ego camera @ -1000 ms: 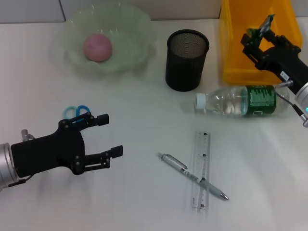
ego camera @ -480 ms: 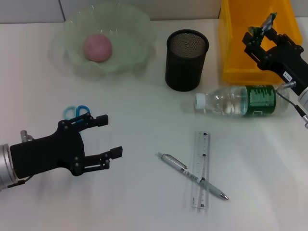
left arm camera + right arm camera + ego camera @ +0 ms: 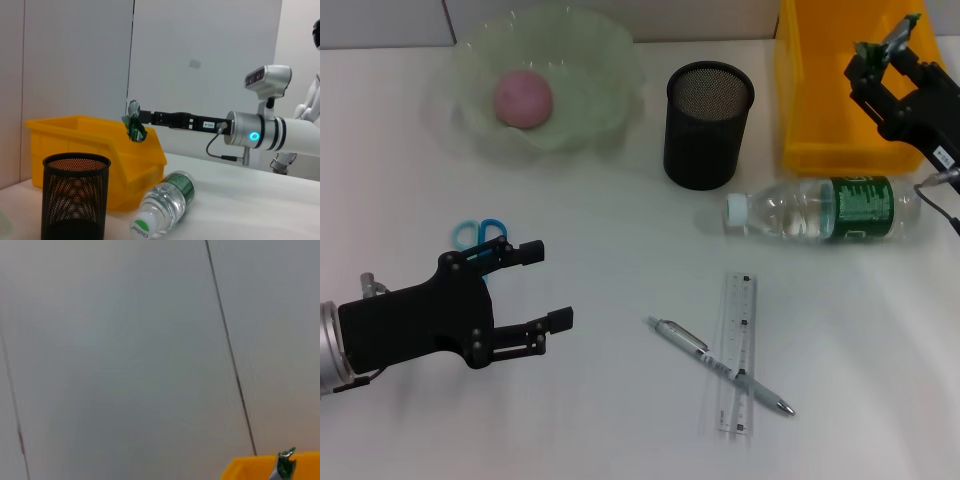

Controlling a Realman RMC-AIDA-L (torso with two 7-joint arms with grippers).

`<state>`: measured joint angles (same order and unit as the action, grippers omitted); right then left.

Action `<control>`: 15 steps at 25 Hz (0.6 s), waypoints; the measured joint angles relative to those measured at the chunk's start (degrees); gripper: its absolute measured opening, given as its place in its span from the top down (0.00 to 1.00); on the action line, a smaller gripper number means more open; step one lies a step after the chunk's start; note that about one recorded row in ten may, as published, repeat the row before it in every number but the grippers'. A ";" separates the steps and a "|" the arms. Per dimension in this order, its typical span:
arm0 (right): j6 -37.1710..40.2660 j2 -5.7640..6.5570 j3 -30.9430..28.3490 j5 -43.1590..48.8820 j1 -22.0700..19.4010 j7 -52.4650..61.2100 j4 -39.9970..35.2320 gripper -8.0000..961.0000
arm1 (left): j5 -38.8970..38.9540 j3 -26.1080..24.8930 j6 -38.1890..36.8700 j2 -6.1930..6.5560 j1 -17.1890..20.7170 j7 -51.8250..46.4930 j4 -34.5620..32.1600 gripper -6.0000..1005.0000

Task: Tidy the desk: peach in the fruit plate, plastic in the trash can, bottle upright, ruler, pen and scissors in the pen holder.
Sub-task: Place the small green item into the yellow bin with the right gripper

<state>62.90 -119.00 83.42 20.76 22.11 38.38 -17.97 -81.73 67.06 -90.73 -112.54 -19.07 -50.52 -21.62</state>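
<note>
The right gripper [image 3: 880,52] pinches the crumpled plastic wrapper [image 3: 134,127], apparently directly over the yellow trash bin [image 3: 825,95] (left gripper [image 3: 545,285] idle, spread).

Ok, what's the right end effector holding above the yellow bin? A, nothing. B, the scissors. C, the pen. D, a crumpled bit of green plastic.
D: the right end effector pinches a crumpled green plastic scrap over the yellow bin, while the pen lies on the desk and the scissors lie by the left end effector.
</note>
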 joint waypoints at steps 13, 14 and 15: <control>-5.54 0.05 -0.93 6.84 -1.07 5.96 -4.58 0.28 | 0.00 0.00 -0.10 0.11 0.09 0.03 -0.39 0.16; -5.54 0.05 -0.93 6.84 -1.07 5.96 -4.58 0.28 | 0.00 0.00 -0.10 0.11 0.09 0.03 -0.39 0.16; -5.29 0.10 -0.94 6.84 -1.13 6.26 -4.61 0.28 | 0.00 0.00 -0.01 0.11 0.09 0.03 -0.39 0.16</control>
<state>57.61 -118.90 82.48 27.60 20.98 44.64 -22.58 -81.74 67.06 -90.75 -112.44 -18.98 -50.49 -22.02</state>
